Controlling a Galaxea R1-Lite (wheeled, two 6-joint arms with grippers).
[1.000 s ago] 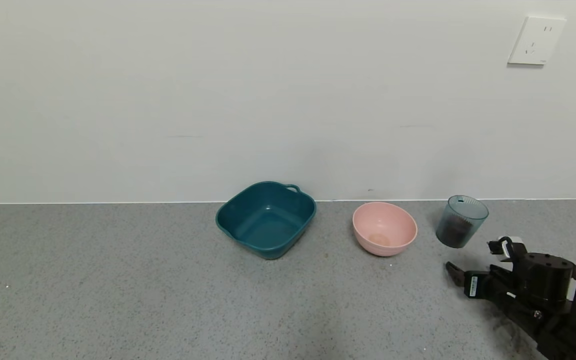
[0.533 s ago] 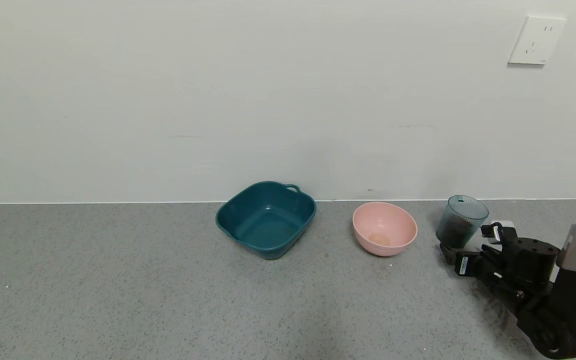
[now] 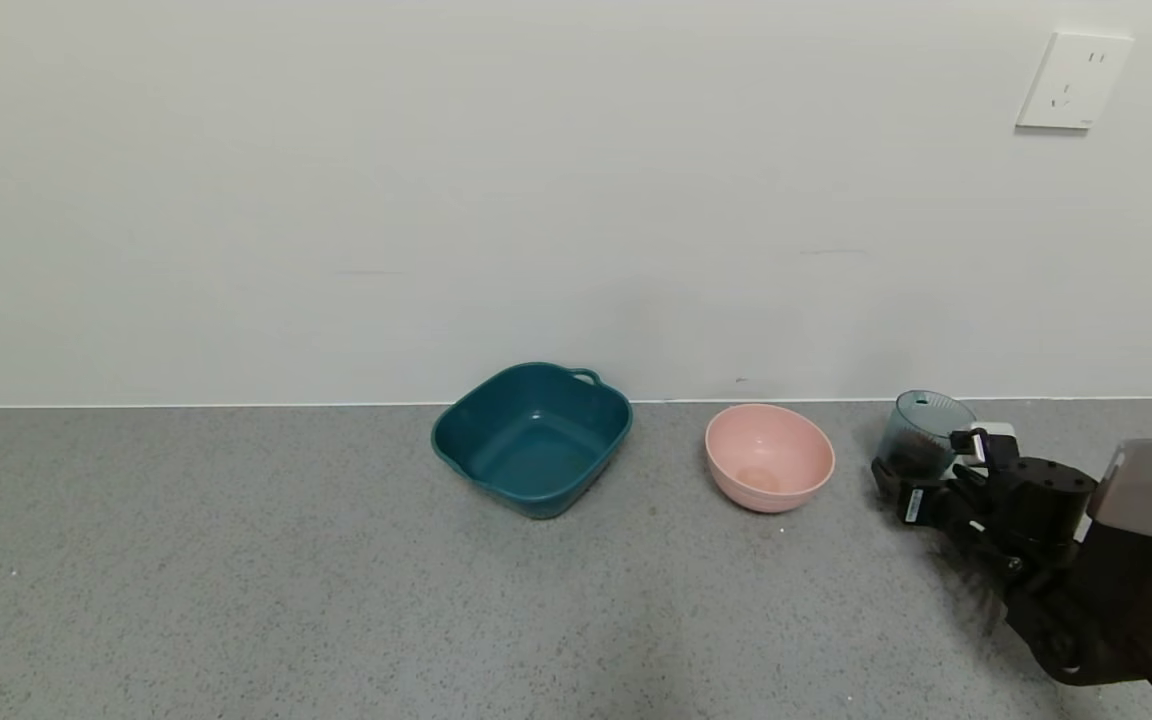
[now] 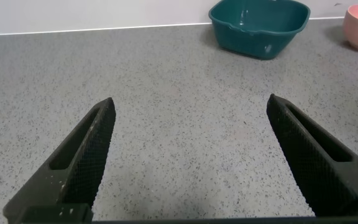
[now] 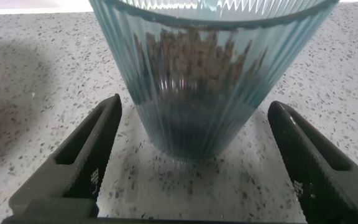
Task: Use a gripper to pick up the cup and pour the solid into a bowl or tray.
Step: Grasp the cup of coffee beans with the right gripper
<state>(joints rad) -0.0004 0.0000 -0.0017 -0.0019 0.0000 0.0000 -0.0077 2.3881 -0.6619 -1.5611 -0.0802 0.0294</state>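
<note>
Right gripper (image 5: 191, 155) advanced, agape around cup (image 5: 207, 74).

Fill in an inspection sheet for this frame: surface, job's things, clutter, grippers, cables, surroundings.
Surface: grey speckled countertop.
Job's things: ribbed translucent blue-grey plastic cup upright, holding dark brown pellets; round pale pink plastic bowl to its left.
Clutter: dark teal squarish basin, not needed.
Grippers: right gripper open, fingers either side of the cup base, not touching; left gripper open, over bare counter.
Cables: black cable on the right arm.
Surroundings: white wall, wall socket.
</note>
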